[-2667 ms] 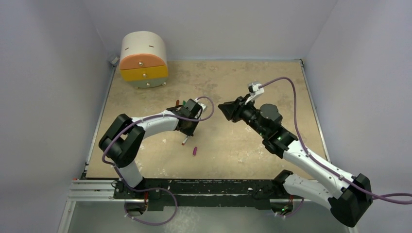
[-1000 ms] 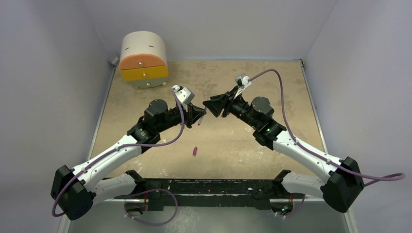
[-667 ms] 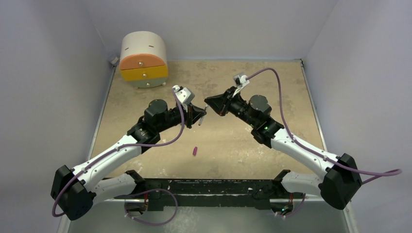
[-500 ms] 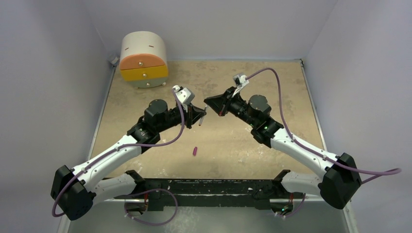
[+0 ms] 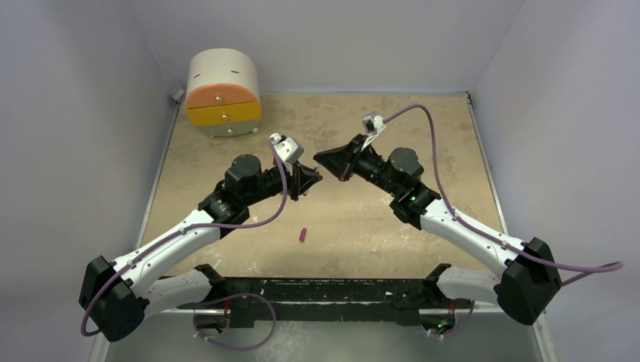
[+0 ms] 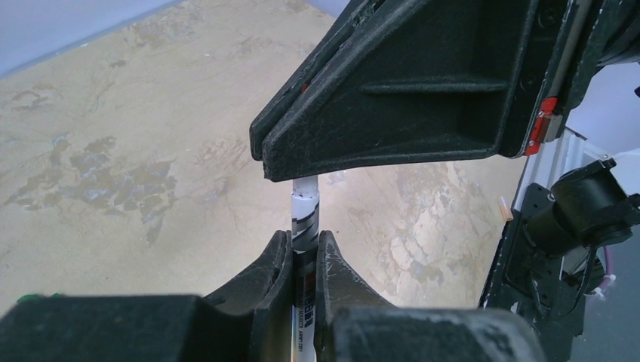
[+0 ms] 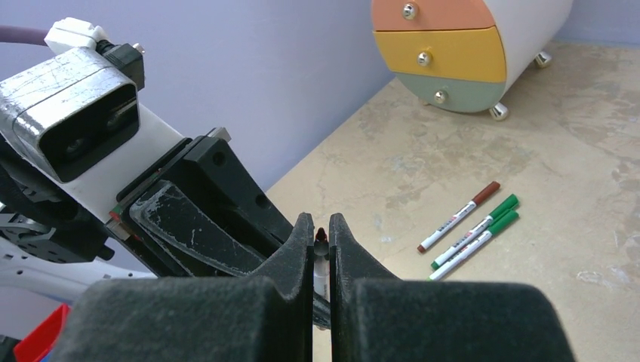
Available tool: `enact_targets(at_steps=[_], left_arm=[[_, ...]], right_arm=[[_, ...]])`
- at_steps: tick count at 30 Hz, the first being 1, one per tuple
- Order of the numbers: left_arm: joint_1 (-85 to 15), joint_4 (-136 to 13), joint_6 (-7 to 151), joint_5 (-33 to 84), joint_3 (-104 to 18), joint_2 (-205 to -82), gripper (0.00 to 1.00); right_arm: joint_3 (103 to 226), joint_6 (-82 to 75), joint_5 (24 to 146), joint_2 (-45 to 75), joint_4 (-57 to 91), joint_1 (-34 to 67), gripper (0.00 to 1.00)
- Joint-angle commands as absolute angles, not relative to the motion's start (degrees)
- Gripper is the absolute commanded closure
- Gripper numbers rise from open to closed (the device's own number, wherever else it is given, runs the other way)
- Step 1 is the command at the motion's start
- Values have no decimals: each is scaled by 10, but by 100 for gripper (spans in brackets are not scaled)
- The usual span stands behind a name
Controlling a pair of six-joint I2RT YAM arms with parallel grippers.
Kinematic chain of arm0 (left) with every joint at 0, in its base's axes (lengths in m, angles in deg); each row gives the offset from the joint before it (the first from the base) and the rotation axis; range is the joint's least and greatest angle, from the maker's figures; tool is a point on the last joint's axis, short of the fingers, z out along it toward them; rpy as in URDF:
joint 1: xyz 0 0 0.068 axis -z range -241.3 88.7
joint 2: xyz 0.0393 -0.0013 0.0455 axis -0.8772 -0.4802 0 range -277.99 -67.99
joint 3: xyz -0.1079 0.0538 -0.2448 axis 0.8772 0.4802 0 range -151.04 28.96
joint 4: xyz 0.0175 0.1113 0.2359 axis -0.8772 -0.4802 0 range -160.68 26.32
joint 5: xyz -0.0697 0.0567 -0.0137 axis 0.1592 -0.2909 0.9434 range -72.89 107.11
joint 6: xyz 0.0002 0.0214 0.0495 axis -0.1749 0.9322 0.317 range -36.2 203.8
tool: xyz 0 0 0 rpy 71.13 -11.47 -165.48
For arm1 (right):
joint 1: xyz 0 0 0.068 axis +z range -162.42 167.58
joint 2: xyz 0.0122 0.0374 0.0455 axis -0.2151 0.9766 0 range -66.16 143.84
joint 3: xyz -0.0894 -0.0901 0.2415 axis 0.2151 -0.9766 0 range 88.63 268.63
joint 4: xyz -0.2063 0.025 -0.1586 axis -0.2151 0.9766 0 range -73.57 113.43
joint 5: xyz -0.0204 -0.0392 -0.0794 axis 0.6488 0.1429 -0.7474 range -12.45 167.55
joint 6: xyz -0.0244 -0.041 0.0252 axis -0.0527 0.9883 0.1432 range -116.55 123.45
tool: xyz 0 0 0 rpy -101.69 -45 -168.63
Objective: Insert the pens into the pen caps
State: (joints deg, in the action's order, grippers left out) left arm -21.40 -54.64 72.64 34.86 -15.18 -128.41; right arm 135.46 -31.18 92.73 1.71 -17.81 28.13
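Note:
Both grippers meet in mid-air above the table's middle, and one white-grey pen runs between them. My left gripper is shut on its printed barrel. My right gripper is shut on the same pen near its dark bare tip, which peeks out between the pads. In the top view the left gripper and right gripper are almost nose to nose. A magenta pen cap lies alone on the table. Three capped pens lie side by side: one with a dark red cap, two with green caps.
A round drawer unit with orange, yellow and grey-green fronts stands at the back left corner. The tabletop is mottled beige, with walls close on three sides. A metal rail carrying the arm bases runs along the near edge.
My right gripper moved in towards the left one and shut on the pen's upper end. The left wrist shifted slightly. The magenta cap has not moved.

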Motion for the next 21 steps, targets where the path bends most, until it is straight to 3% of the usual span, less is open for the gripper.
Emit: enact_targets(at_steps=[1,3,5,7,10,15,21], left_arm=[[-214,-526,734,351,-169,-1277,100],[-214,-527,736,345,-170,-1276,100],[-214,-529,733,316,-170,-1273,100],[-214,-537,724,250,-171,-1272,100],[-216,-572,716,104,-176,-1288,100],[-253,-546,634,-41,-138,-1310,100],[-342,-526,554,13,-109,-1294,100]], right_arm=[[1371,-320,947,5,-220,284,100],[1371,-318,948,7,-218,284,96],[1369,-309,939,6,-202,284,71],[1355,-304,919,-7,-186,284,53],[1332,-292,876,-41,-151,284,45],[1311,-273,804,-75,-62,286,44],[1253,-308,792,-53,6,311,77]])
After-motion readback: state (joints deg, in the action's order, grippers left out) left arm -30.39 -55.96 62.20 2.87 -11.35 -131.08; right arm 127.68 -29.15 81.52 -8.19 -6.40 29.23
